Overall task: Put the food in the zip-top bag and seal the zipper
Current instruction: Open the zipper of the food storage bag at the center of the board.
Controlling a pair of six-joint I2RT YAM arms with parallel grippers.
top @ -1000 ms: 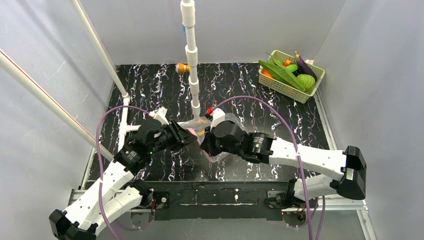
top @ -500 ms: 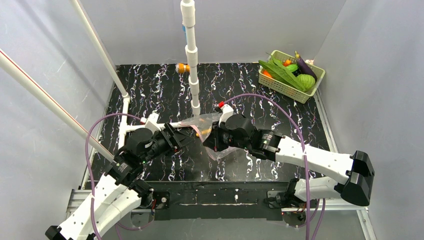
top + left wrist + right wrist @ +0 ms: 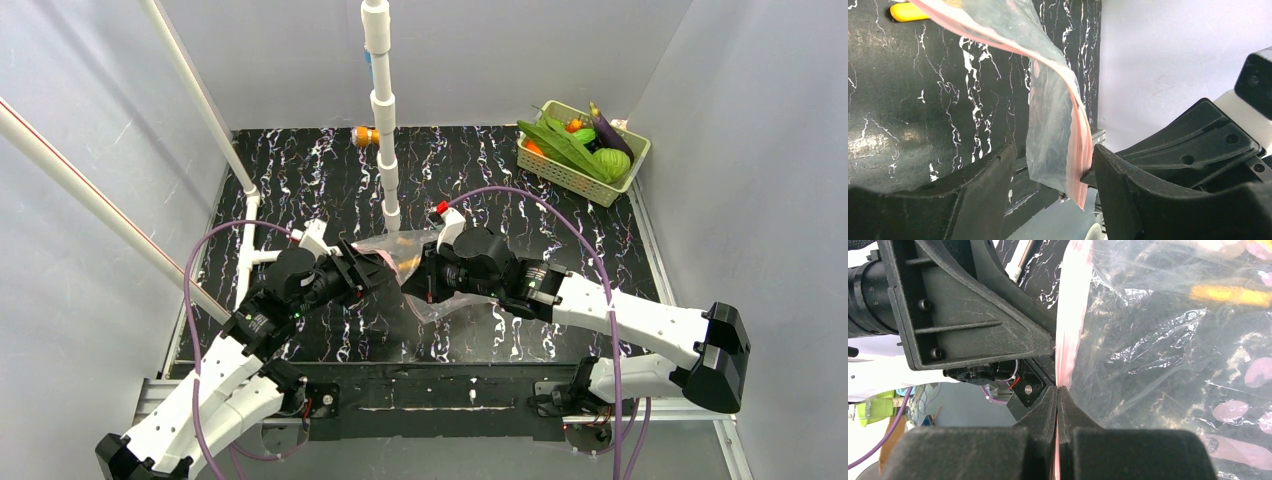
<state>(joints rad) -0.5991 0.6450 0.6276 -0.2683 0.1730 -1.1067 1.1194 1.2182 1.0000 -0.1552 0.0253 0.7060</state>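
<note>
A mesh basket (image 3: 566, 173) sits at the marbled table's (image 3: 300, 170) far-right corner.

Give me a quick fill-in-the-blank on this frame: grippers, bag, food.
The right gripper is ___ on the thin pink zipper strip of the clear pink-dotted plastic bag.
The left gripper is ___, that strip hanging between its fingers.
The pale green mesh basket of toy vegetables sits at the black marbled table's far ___ corner.
Missing: shut; open; right.

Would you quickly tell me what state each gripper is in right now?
Left gripper: open, jaws either side of the zip-top bag edge.
Right gripper: shut on the zipper.
</note>
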